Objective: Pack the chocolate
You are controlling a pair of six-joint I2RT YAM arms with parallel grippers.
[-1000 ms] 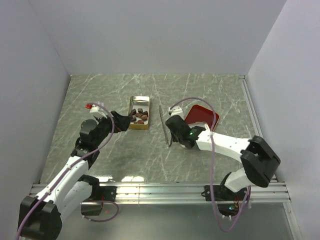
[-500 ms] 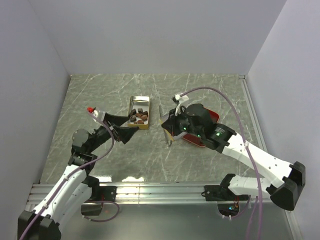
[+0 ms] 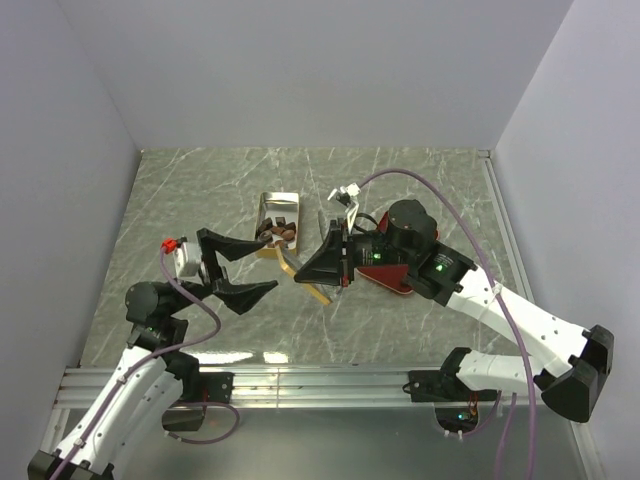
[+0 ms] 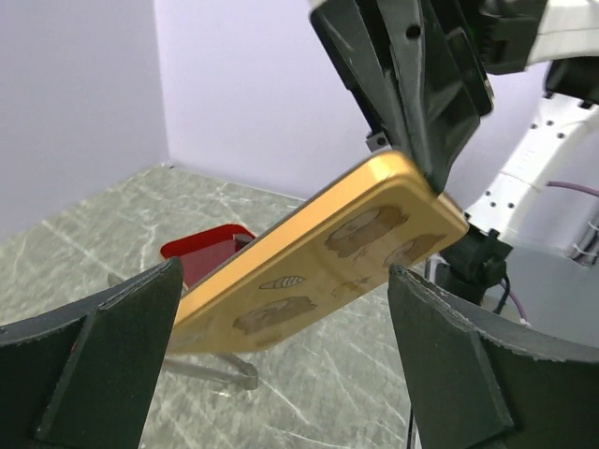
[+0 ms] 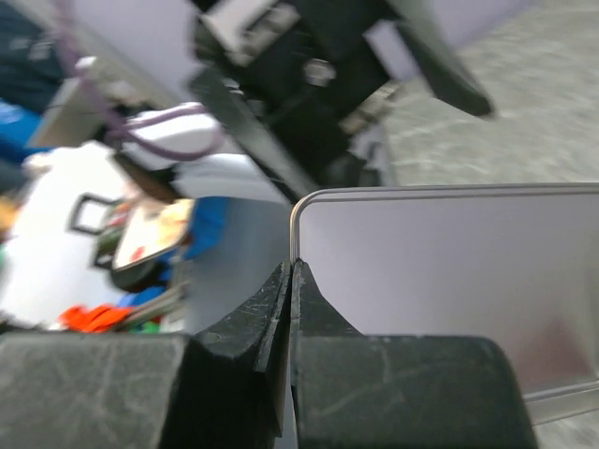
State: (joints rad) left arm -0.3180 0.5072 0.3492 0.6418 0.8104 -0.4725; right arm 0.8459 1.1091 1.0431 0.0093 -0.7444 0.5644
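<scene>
Left gripper (image 3: 268, 266) is hanging wide apart, lower left of centre. Chocolate (image 3: 280, 233) is sitting in the gold tin (image 3: 268, 203) just above it. The chunks are looking light, hard and slick, so pinching across flat sides seems best. Right gripper (image 5: 291, 281) is clamping the gold lid (image 4: 328, 262) by its edge, centre frame.

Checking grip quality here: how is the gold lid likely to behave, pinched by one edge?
The gold lid looks thin and stiff: it juts from the right gripper without sagging. Probably light, since an edge pinch carries it. Its glossy surface and that narrow hold suggest it could pivot or slip if bumped.
</scene>
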